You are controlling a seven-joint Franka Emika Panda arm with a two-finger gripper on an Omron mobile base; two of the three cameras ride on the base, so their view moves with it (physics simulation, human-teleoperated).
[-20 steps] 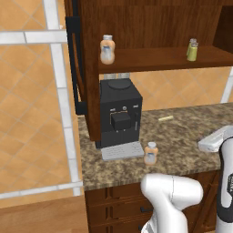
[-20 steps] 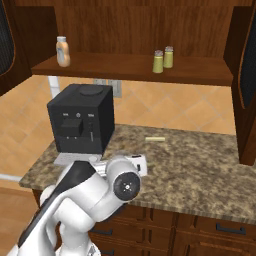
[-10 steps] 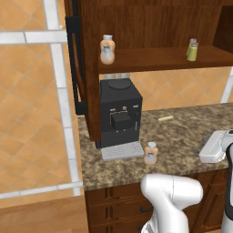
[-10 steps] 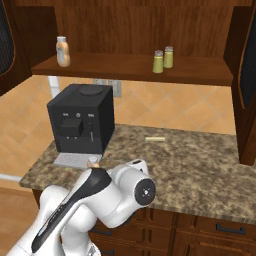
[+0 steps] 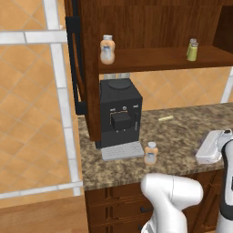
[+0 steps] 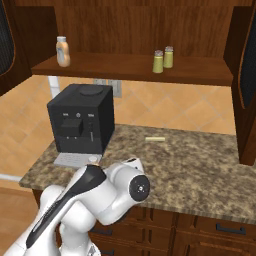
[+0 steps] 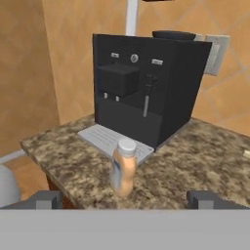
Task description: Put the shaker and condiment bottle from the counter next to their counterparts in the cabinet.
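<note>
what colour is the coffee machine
Black, with a grey drip tray; clearest in the hand view: coffee machine.

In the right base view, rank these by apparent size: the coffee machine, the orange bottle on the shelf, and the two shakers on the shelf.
1. coffee machine
2. orange bottle
3. The two shakers, and, look alike in size; I won't rank one over the other.
</note>
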